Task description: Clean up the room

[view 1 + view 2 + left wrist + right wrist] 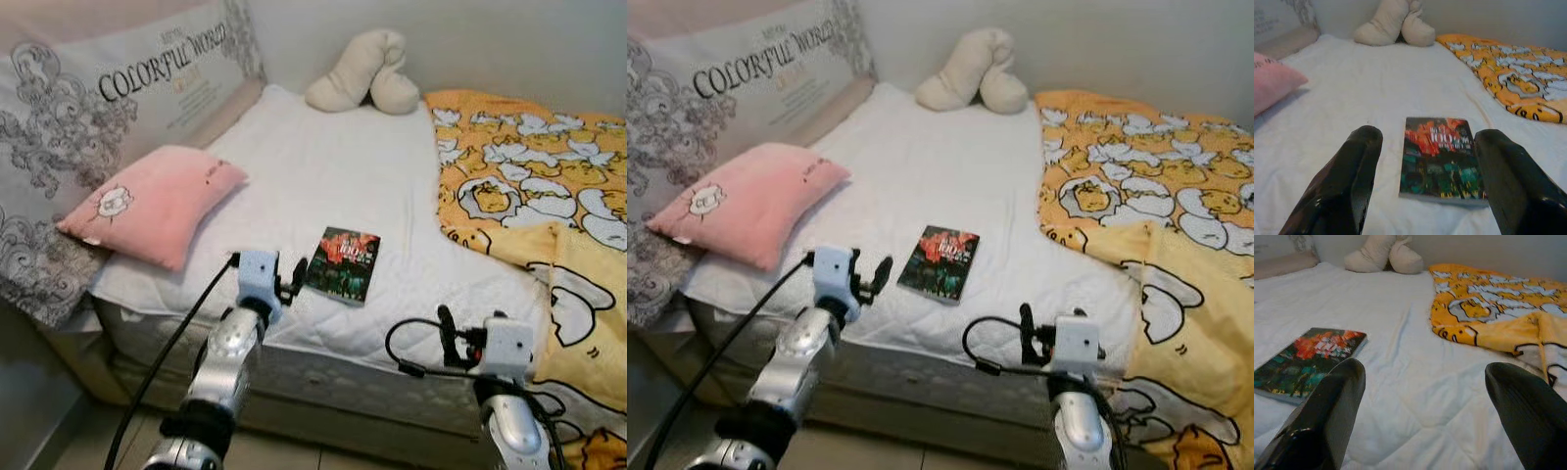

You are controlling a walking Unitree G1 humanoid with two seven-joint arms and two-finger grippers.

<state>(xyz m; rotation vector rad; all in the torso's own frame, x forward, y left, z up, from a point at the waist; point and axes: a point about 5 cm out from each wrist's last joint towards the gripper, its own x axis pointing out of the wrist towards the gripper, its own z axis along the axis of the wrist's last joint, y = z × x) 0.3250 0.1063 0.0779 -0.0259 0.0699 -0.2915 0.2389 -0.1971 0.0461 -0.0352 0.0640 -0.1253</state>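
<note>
Lying flat on the bed, the book sits before the released left gripper; right gripper also released.

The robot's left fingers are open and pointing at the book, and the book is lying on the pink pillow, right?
Not quite. The left gripper is open toward the book, but the book lies on the white sheet, apart from the pink pillow. The left eye view shows it.
</note>
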